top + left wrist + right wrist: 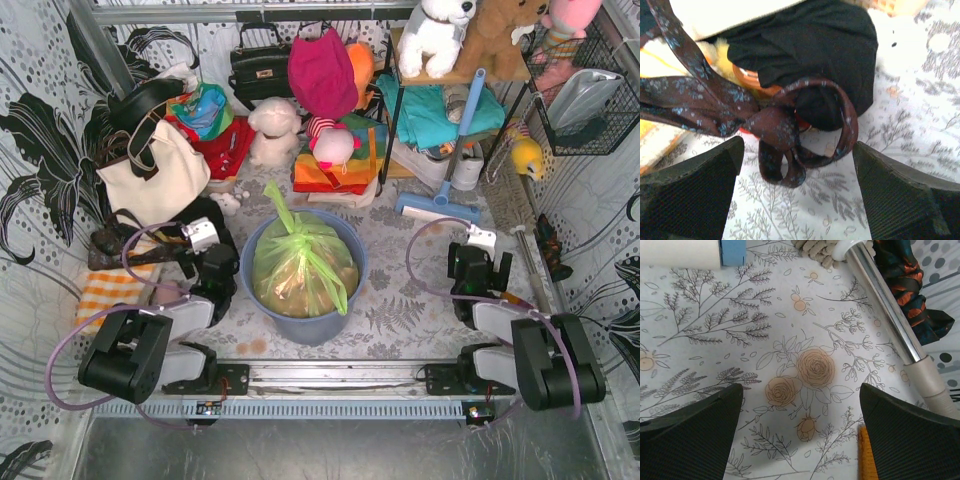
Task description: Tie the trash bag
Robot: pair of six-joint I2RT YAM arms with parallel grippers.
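Trash bag: the trash bag [300, 265] sits inside the blue bin [300, 328], at the centre of the top view. Brown paper shows through the green plastic.
Bag mouth: it is gathered together, with two loose ends, one to the upper left and one to the lower right. Between them I see what looks like a knot, but I cannot tell if it is tight.
Left end effector: the left end effector [797, 150] is wide and holds nothing. It hangs over a brown patterned tie [775, 130], left of the bin and apart from the bag.
Right end effector: the right end effector [800, 395] is wide and empty above the flowered bench [715, 315], near a metal pole [885, 305], right of the bin.
Done: I judge the tying as finished, or almost.
Left to do: perhaps only a check that the knot holds.
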